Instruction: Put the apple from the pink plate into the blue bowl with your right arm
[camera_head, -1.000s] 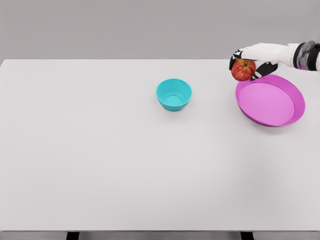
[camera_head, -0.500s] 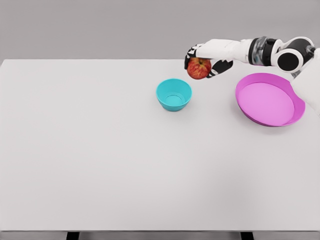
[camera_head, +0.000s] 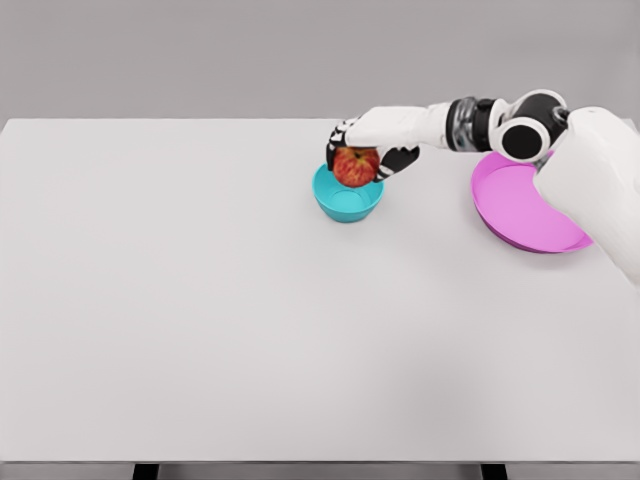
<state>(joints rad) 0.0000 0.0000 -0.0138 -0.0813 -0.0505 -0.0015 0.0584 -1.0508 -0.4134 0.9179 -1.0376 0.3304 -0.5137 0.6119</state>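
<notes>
Near half of the table (camera_head: 250, 350) lay bare, nothing along its front edge. Further back, toward the far edge and a little right of centre, the blue bowl (camera_head: 347, 203) stood upright on the table, mouth up. Directly over its opening, at about rim level, hung the apple (camera_head: 355, 167), red with a yellowish patch, gripped from above and behind by the right hand (camera_head: 365, 150); fingers curled round the upper half of the fruit, dark pads showing on either side, the lower half exposed toward the bowl. Whether the apple touched the bowl's rim or floor could not be told. Judged a firm, rigid, fairly light fruit with a smooth, probably slick skin; bruisable if let fall from height, so a low release seemed wise. Being near round, it had no real long axis; stem end was not visible, so its pointing could not be told. A wrap across the widest part, as here, looked the soundest hold. The right forearm reached in from the right, crossing over the pink plate (camera_head: 520, 215), which sat near the table's far right corner, with no fruit visible on its exposed part. Left arm not seen.
</notes>
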